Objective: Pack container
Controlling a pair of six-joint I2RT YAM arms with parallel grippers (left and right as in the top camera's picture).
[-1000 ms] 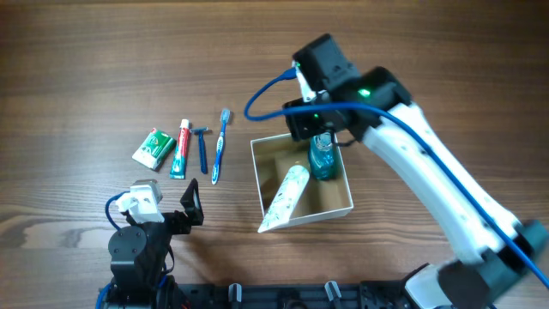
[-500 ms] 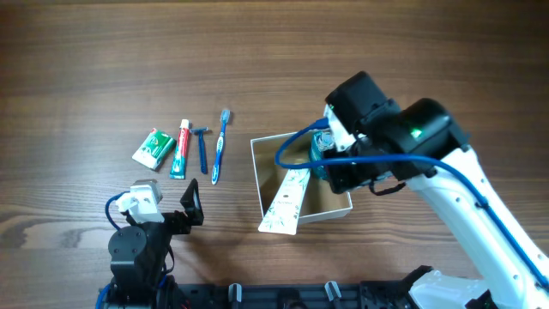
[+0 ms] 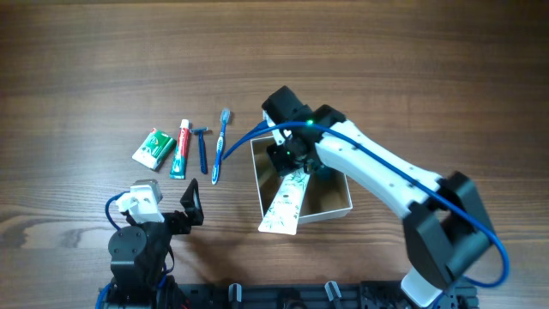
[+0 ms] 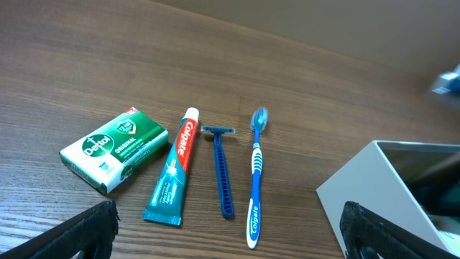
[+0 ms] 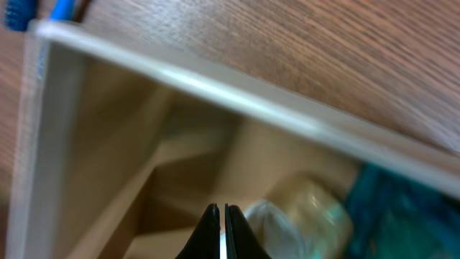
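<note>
Overhead: the container (image 3: 326,197) is seen just right of frame centre on the wooden table (image 3: 103,51). A white tube (image 3: 285,204) is propped in it, with the lower end sticking out over the near wall. A teal bottle (image 3: 323,169) is glimpsed at the far side, mostly hidden by the right arm. The right gripper (image 3: 290,159) is held over the container's upper-left corner; finger state cannot be told from this view. Left of the container, a toothbrush (image 3: 220,146), razor (image 3: 202,148), toothpaste (image 3: 180,148) and green soap box (image 3: 154,147) are laid side by side, apart from each other. The left gripper (image 3: 187,210) is parked at lower left, clear of everything.

Left wrist: the soap box (image 4: 115,150), toothpaste (image 4: 175,169), razor (image 4: 223,169) and toothbrush (image 4: 255,176) are seen in a row. A corner of the container (image 4: 359,198) is seen at lower right. The left fingers (image 4: 86,234) are spread wide at the bottom corners, nothing between them.

Right wrist: blurred. The container's white rim (image 5: 215,78) is crossed diagonally, tan inside below it. The right fingers (image 5: 210,232) are pressed together at bottom centre, nothing gripped. A teal shape (image 5: 402,208) and a pale shape (image 5: 309,212) are seen at lower right, too blurred to name.
</note>
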